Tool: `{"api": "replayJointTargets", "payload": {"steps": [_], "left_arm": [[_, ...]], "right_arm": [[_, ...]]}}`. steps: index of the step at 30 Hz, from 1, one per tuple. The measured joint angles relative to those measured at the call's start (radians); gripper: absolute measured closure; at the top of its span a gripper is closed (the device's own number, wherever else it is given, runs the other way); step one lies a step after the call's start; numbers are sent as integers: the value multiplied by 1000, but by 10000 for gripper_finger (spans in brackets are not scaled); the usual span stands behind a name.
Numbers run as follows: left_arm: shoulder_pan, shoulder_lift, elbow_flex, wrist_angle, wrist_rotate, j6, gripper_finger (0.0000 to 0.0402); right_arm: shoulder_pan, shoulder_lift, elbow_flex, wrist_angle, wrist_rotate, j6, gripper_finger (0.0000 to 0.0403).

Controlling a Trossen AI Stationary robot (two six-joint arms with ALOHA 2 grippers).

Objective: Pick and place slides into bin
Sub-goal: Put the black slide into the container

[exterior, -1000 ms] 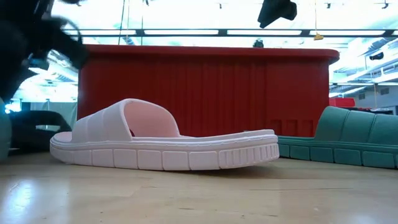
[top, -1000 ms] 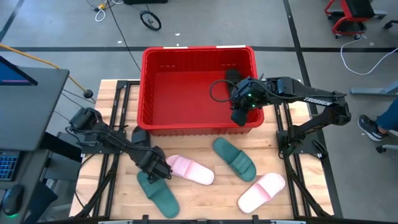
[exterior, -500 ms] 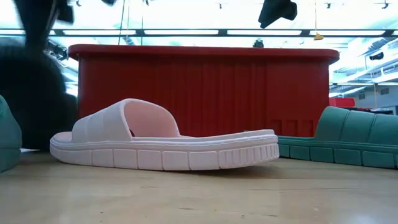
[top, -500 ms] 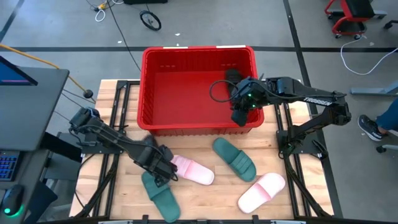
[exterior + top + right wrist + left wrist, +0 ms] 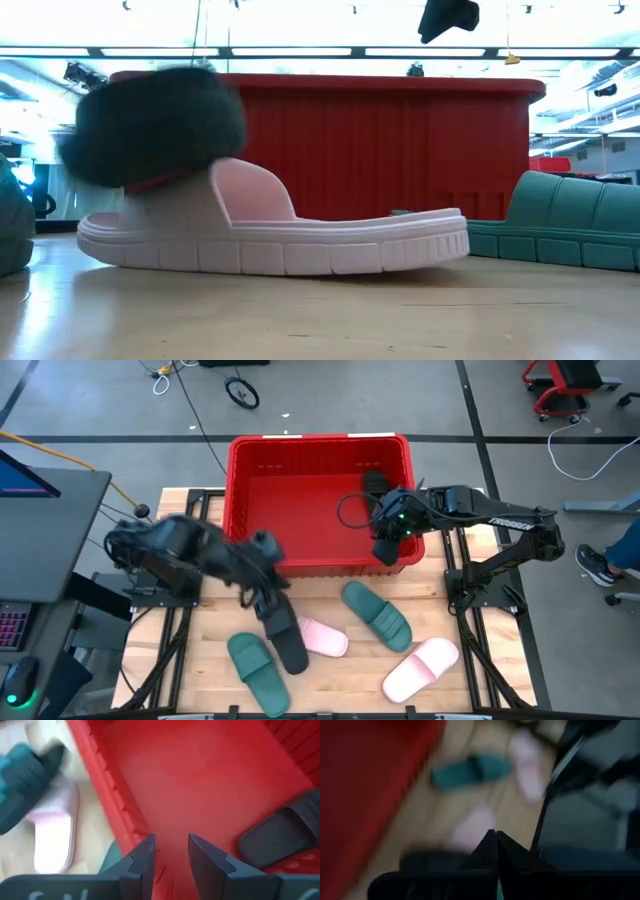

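Note:
My left gripper [image 5: 268, 598] is shut on a black slide [image 5: 288, 638], which hangs over a pale pink slide [image 5: 325, 640] in front of the red bin [image 5: 320, 565]. In the low view the held slide is a dark blur [image 5: 150, 125] above the pink slide [image 5: 270, 240]. My right gripper [image 5: 383, 552] is open and empty above the bin's near right corner. A second black slide [image 5: 280, 835] lies on the bin's floor. Two dark green slides [image 5: 257, 670] [image 5: 377, 615] and another pink one [image 5: 420, 667] lie flat on the table. My left gripper holds the black slide by its far end [image 5: 270, 610], coming from above. The slide slants down from the fingers toward the table's near edge, off the table, over the pink slide's strap. Blur hides which part the fingers pinch.
The bin fills the far middle of the wooden table [image 5: 330, 690]. The slides lie across the near half. Beyond the table are a monitor stand [image 5: 50, 520], cables on the floor, and a person's shoe [image 5: 598, 565] at the right.
My left arm has swung quickly up and toward the bin and the table's right. The black slide has left the table by the bin's near left corner and now hangs over the pink slide. The pink slide has shifted a little. My right arm has stayed still.

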State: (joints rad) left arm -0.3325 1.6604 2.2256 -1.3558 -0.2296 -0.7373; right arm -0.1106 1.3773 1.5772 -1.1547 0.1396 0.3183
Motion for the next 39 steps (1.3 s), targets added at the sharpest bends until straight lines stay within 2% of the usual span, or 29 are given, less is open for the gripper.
{"api": "replayJointTargets", "payload": {"steps": [3,5,7,11,14,18,22,26,29,33,39], "left_arm": [[50,0,96,17,-37,117,401],[80,-1,113,17,-37,174,401],[101,2,107,-9,17,228,400],[97,26,24,-50,142,228,373],[69,50,-82,-100,175,190,336],[18,55,-252,-109,182,32,272],[-42,58,-432,66,186,-183,212],[-97,56,-590,286,234,-380,177],[-130,56,-686,338,242,-513,173],[-159,56,-768,279,244,-663,188],[-178,71,-805,286,243,-717,202]], "right_arm": [[31,0,0,-36,0,0,283],[53,0,0,-55,0,0,283],[74,0,0,-63,0,0,283],[111,0,0,-57,0,-36,283],[126,0,0,-46,0,-95,283],[126,0,0,-43,1,-110,283],[127,0,0,-45,1,-150,283],[127,0,0,-53,1,-219,283],[126,0,0,-52,1,-241,283],[126,0,0,-53,1,-243,283],[126,0,0,-52,1,-244,283]]}}
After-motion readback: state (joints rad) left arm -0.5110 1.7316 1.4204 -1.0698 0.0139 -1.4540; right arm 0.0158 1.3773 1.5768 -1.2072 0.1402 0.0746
